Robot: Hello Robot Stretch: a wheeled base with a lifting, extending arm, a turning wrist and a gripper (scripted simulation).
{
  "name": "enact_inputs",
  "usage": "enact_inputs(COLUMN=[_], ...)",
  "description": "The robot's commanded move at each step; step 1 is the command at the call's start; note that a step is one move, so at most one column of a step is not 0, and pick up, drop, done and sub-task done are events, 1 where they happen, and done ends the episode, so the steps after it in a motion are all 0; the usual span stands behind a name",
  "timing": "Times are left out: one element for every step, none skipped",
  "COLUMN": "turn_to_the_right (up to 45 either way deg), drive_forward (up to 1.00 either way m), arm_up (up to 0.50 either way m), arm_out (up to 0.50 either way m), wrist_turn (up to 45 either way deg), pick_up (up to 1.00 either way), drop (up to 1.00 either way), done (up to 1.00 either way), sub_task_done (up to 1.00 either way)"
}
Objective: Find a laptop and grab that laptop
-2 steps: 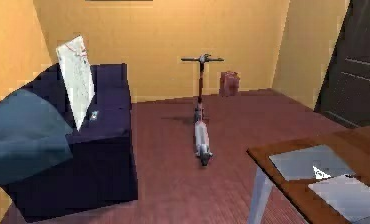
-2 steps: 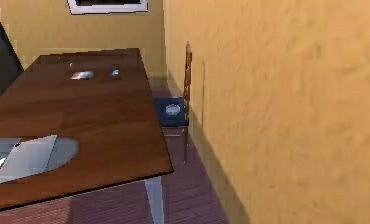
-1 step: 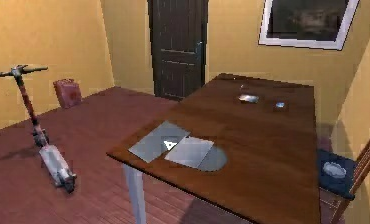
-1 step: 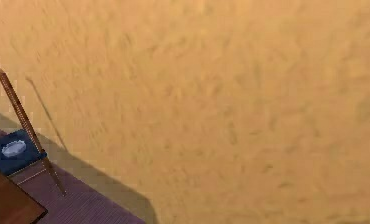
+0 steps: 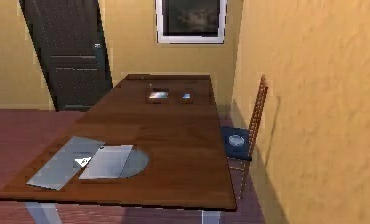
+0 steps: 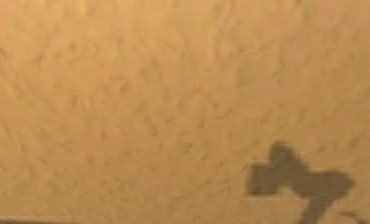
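Note:
A flat grey thing made of two joined panels, shaped like a laptop opened out flat, lies on the near left part of a brown wooden table in the forward view. It carries a small white mark on its middle. A grey-blue round mat pokes out from under its right panel.
Two small objects sit at the table's far end. A wooden chair with a blue seat and a round thing on it stands at the table's right, against the orange wall. A dark door and a white-framed picture are behind.

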Motion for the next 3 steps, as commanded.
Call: enact_inputs(turn_to_the_right=[3.0, 0.0, -45.0], drive_forward=[0.0, 0.15, 0.0], arm_up=[0.0, 0.0, 0.0], arm_out=[0.0, 0.0, 0.0], wrist_turn=[0.0, 0.0, 0.0], pick_up=[0.0, 0.0, 0.0], drop=[0.0, 0.0, 0.0], done=[0.0, 0.0, 0.0], sub_task_done=[0.0, 0.0, 0.0])
